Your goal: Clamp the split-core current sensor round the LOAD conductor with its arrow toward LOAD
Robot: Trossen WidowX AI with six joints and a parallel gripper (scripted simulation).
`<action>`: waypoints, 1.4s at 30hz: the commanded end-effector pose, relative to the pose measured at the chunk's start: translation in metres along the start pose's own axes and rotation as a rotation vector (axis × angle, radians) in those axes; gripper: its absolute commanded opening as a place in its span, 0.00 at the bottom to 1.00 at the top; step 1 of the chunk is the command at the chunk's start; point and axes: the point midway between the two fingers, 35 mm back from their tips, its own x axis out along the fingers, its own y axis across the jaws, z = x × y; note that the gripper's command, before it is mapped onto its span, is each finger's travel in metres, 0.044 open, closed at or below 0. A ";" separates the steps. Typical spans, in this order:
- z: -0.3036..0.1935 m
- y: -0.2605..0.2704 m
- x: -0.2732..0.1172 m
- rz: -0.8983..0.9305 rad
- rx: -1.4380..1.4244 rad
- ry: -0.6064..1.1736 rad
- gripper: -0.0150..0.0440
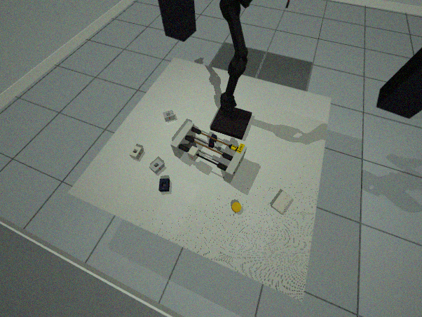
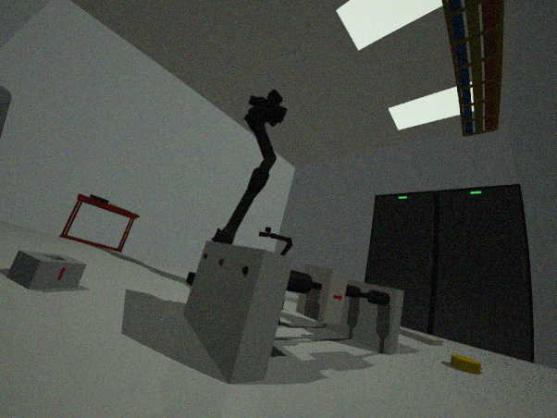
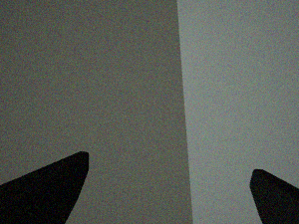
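Observation:
My gripper (image 3: 168,168) is open and empty, raised high above the table and facing wall and ceiling. A rack has two pale end blocks (image 1: 182,133) (image 2: 222,314) and three conductors. A yellow tag (image 1: 241,148) stands at the right end of the back conductor (image 1: 223,142); its lettering is too small to read. Loose sensors stand left of the rack: a grey one (image 1: 169,116), a white one (image 1: 137,151), another white one (image 1: 157,165) and a dark blue one (image 1: 164,184). I cannot tell which is open. A grey sensor (image 2: 43,272) shows a red arrow in the exterior view.
A white sensor (image 1: 193,152) sits on the front conductor and a dark one (image 1: 212,140) on the back conductor. A yellow disc (image 1: 236,207) (image 2: 465,363) and a pale flat block (image 1: 282,201) lie in front of the rack. The arm's base (image 1: 231,122) is behind it.

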 end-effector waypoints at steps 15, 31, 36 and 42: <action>-0.117 -0.026 -0.089 0.018 -0.068 0.620 1.00; -0.150 -0.002 -0.291 0.284 0.055 1.345 1.00; -0.125 0.012 -0.359 0.417 0.143 1.549 1.00; -0.072 0.027 -0.435 0.605 0.281 1.770 1.00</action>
